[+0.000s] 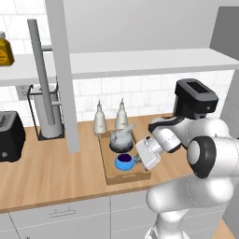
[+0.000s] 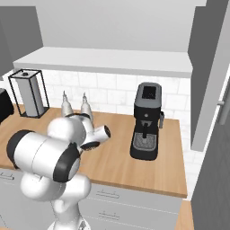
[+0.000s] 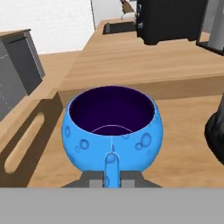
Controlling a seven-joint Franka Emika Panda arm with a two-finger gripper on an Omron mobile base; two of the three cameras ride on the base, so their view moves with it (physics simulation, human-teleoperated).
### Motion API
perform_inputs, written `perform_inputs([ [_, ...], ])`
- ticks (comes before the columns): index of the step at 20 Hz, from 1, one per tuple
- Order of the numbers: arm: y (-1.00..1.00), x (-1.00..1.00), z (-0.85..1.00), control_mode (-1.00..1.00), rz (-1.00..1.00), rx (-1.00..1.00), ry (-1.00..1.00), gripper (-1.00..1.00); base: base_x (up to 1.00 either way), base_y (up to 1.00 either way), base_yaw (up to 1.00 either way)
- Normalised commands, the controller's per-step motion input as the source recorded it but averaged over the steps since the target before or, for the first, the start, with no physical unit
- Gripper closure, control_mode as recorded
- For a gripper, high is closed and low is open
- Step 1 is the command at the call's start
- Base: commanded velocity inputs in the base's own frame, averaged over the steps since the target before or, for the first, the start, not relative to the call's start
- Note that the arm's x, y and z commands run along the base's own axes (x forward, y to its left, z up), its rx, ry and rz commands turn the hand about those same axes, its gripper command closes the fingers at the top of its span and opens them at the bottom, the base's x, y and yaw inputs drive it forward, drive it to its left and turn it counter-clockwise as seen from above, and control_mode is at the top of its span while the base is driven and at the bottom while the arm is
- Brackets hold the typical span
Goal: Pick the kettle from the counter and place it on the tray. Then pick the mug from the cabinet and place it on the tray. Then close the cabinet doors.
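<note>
Two items sit on the wooden tray [image 1: 108, 173] near the counter's [image 1: 46, 172] front edge: the silver kettle [image 1: 121, 139] at the tray's back end and the blue mug [image 1: 124, 162] at its front end, close together but apart. The gripper [image 1: 137, 160] is clenched on the mug's little side handle, the fingertips [image 3: 92, 178] pinching either side of it in the hand view, where the mug [image 3: 111, 130] rests upright on the tray floor [image 3: 183, 144] with its dark inside showing. At that view's right edge the kettle [image 3: 216, 131] appears only as a dark, cut-off shape. A handle cut-out [image 3: 24, 142] shows in the tray's end wall.

From the left base view, an open cabinet door [image 1: 63, 74] hangs edge-on before the counter, hiding part of the wall behind it, and the cabinet's white shelf [image 1: 140, 63] runs above. Two pale bottles [image 1: 110, 117] stand just behind the tray. A black coffee machine [image 2: 147, 121] stands toward the counter's right end; in the left base view the arm covers its lower half. In the right base view the arm's white body hides the tray, and the second door [image 2: 204, 72] is cut off at the top edge.
</note>
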Motion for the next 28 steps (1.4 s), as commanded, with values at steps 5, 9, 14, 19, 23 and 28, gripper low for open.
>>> perform_inputs([
  [5,0.27,0.01,-0.16,-1.00,-0.07,0.00,0.00,1.00,0.00,0.00,0.00],
  [9,0.05,0.00,-0.05,-1.00,-0.11,0.00,0.03,-1.00,0.00,0.00,0.00],
  [14,-0.04,-0.09,0.33,-1.00,-0.17,0.00,0.11,-1.00,0.00,0.00,0.00],
  [19,-0.17,-0.38,0.78,-1.00,-0.17,0.00,0.18,-1.00,0.00,0.00,0.00],
  [23,-0.03,-0.59,0.95,-1.00,-0.29,-0.02,0.24,-1.00,0.00,0.00,0.00],
  [28,-0.04,-0.39,0.76,-1.00,-0.47,-0.11,0.35,-1.00,0.00,0.00,0.00],
])
